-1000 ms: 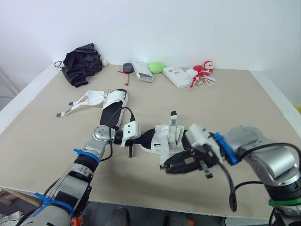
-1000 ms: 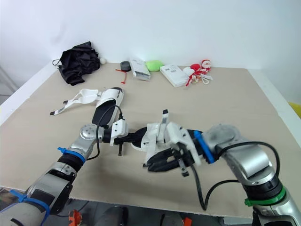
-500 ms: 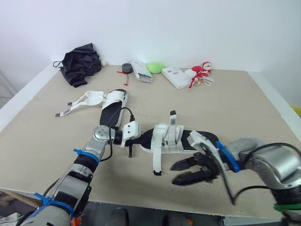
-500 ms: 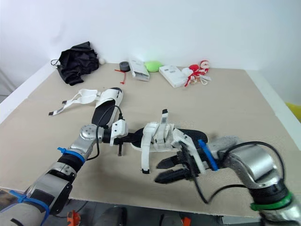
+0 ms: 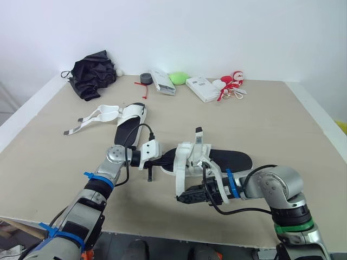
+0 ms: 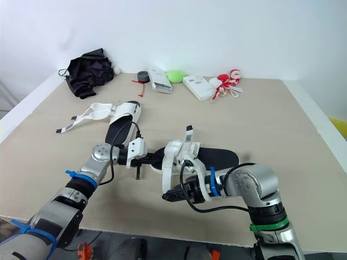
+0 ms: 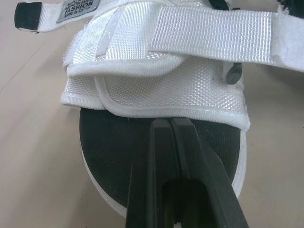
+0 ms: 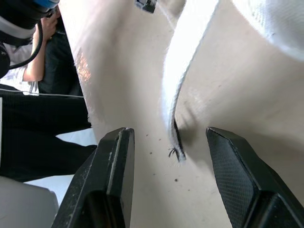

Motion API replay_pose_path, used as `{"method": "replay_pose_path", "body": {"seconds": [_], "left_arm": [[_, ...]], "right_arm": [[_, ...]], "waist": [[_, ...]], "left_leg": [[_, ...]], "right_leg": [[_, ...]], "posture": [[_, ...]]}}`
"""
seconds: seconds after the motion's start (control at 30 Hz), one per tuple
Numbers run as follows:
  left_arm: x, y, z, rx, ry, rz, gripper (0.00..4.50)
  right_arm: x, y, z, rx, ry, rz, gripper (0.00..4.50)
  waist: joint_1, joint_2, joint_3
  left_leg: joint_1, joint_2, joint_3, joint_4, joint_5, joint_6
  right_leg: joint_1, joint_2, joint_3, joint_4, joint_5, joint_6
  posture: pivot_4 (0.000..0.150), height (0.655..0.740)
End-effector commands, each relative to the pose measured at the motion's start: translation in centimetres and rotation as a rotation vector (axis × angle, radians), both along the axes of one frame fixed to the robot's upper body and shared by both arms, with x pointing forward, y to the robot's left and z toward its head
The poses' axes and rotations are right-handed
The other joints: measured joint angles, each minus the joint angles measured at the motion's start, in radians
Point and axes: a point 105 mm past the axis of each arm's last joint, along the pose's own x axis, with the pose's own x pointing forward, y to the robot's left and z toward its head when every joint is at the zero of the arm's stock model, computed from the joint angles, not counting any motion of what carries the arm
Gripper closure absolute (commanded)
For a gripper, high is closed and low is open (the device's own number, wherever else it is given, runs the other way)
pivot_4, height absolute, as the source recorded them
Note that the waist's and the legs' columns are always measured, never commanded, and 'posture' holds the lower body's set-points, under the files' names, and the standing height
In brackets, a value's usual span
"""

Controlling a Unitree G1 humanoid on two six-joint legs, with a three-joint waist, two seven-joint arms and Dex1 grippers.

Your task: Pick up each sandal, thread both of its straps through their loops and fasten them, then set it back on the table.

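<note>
The near sandal point(image 5: 230, 159) lay on the counter point(image 5: 282, 119) with its long axis running crosswise, its black sole stretching from the left pincer point(image 7: 169, 122) at one end towards the robot's right. That left pincer had its fingers together, tips on the dark footbed just under the white upper. I could not tell whether it pinched anything.

What mattered was the loose strap point(image 5: 179, 181). It hung from the upper towards the robot's side of the counter, its long axis roughly square to the sole. The right pincer point(image 8: 167, 135) pointed at it from the robot's right, with the fingers point(image 8: 116, 166) spread apart, one on either side of the strap's end and not yet closed on it. The right arm was plainly the nearer one for that strap. From where I stood, closing on the tip looked like the next step.

Half a second before, the right pincer had been open further right, well clear of the dangling strap. A second before, it had been raised above the counter, at the strap's end. The left pincer had not budged.

The other sandal point(image 5: 132, 115) sat farther back, its straps undone.
</note>
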Motion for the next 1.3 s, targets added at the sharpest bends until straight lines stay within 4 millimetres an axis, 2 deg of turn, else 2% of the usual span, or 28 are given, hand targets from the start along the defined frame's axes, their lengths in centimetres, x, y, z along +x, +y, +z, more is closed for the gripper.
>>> {"method": "replay_pose_path", "body": {"seconds": [0.03, 0.07, 0.13, 0.17, 0.47, 0.7, 0.83, 0.93, 1.03, 1.3], "left_arm": [[-4.5, 3.7, -10.0, 0.286, 0.354, 0.048, 4.50], [-4.5, 3.7, -10.0, 0.286, 0.354, 0.048, 4.50], [-4.5, 3.7, -10.0, 0.285, 0.355, 0.049, 4.50], [-4.5, 3.7, -10.0, 0.285, 0.355, 0.050, 4.50], [-4.4, 3.7, -10.0, 0.285, 0.351, 0.054, 4.50], [-4.3, 3.4, -10.0, 0.293, 0.346, 0.048, 4.50], [-4.3, 3.3, -10.0, 0.294, 0.343, 0.047, 4.50], [-4.2, 3.2, -9.9, 0.292, 0.340, 0.046, 4.50], [-4.2, 3.1, -9.9, 0.289, 0.338, 0.045, 4.50], [-4.2, 3.1, -9.9, 0.284, 0.338, 0.051, 4.50]], "right_arm": [[0.1, 1.3, 0.9, 0.047, -0.042, 0.021, 3.37], [0.0, 1.3, 0.8, 0.048, -0.044, 0.021, 3.51], [0.1, 1.5, 0.9, 0.057, -0.060, 0.014, 4.36], [0.2, 1.5, 0.9, 0.056, -0.065, 0.009, 4.47], [0.5, 1.1, 1.8, 0.079, -0.083, 0.007, 4.47], [5.4, -1.4, 8.1, 0.178, -0.131, -0.064, 4.47], [8.1, -2.3, 9.9, 0.155, -0.154, -0.121, 4.47], [9.8, -2.8, 9.0, 0.089, -0.134, -0.169, 4.47], [10.1, -2.7, 7.6, 0.042, -0.094, -0.161, 4.47], [8.3, -0.7, 6.4, 0.049, 0.035, -0.040, 4.47]], "waist": [[0.000, 0.000, -0.001], [0.000, 0.000, -0.001], [0.000, 0.001, -0.001], [0.000, 0.001, -0.001], [0.000, 0.001, -0.001], [-0.001, 0.004, 0.001], [0.000, 0.003, -0.001], [0.000, 0.006, -0.002], [0.000, 0.006, -0.003], [0.000, 0.006, -0.003]], "left_leg": [[0.000, 0.000, 0.000, 0.000, 0.000, 0.000], [0.000, 0.000, 0.000, 0.000, 0.000, 0.000], [0.000, 0.000, 0.000, 0.000, 0.000, 0.000], [0.000, 0.000, 0.000, 0.000, 0.000, 0.000], [0.000, 0.000, 0.000, 0.000, 0.000, 0.000], [-0.003, -0.001, 0.001, 0.000, 0.000, 0.000], [-0.003, -0.001, 0.002, 0.000, 0.000, 0.000], [-0.004, -0.002, 0.004, 0.000, 0.000, 0.000], [-0.004, -0.002, 0.004, 0.000, 0.000, 0.001], [-0.005, -0.003, 0.003, 0.001, 0.001, 0.002]], "right_leg": [[0.000, 0.000, 0.000, 0.000, 0.000, 0.000], [0.000, 0.000, 0.000, 0.000, 0.000, 0.000], [0.000, 0.000, 0.000, 0.000, 0.000, 0.000], [0.000, 0.000, 0.000, 0.000, 0.000, 0.000], [-0.001, 0.000, 0.000, 0.000, 0.000, 0.000], [-0.005, -0.001, 0.000, 0.000, 0.001, 0.002], [-0.005, 0.000, -0.001, 0.000, 0.002, 0.002], [-0.006, -0.001, 0.000, 0.000, 0.003, 0.001], [-0.005, 0.000, -0.001, 0.001, 0.003, 0.001], [-0.005, 0.000, -0.001, 0.001, 0.005, 0.002]], "posture": [[0.150, 0.7400], [0.150, 0.7400], [0.150, 0.7400], [0.150, 0.7400], [0.150, 0.7400], [0.150, 0.7400], [0.150, 0.7400], [0.150, 0.7400], [0.150, 0.7400], [0.150, 0.7400]]}}
